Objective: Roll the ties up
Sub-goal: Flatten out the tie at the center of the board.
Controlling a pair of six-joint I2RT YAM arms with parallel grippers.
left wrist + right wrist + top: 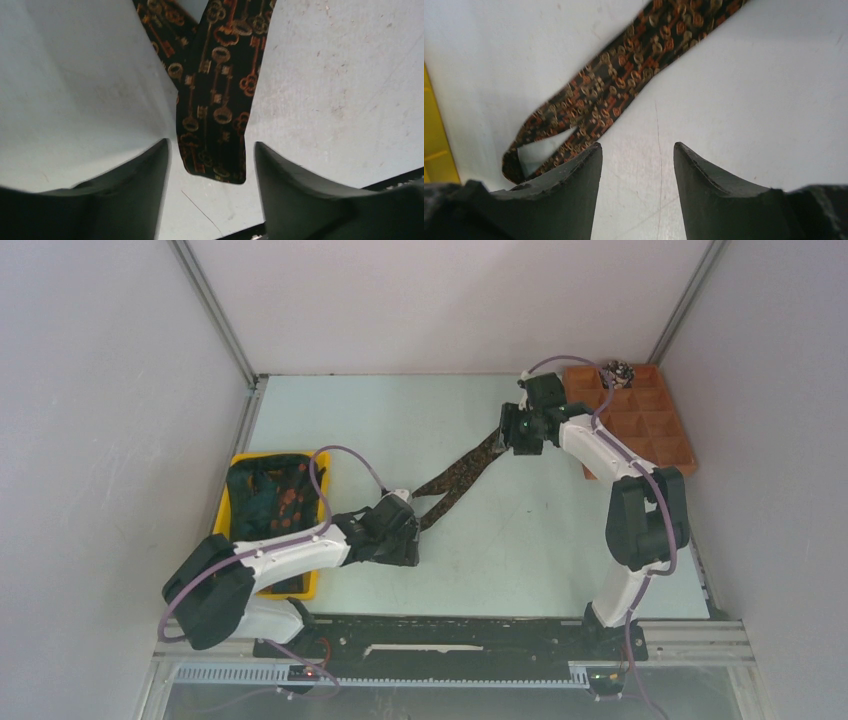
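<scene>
1. The key-patterned necktie (455,480) is lying in a narrow V on the counter (380,420), stretching between the two arms.
2. The left end effector (211,145) is straddling one blunt tie end, jaws apart and not clamping. The right end effector (636,145) is hovering with jaws apart over bare counter, the tie beside it.
3. Likely hazard: jaws closing off-centre, pinching one edge and starting a skewed, loose coil.
4. A yellow bin (232,490) of further ties is sitting left. A brown compartment tray (660,430) holding one coiled tie (620,371) is sitting right. Neither is obstructing.
</scene>
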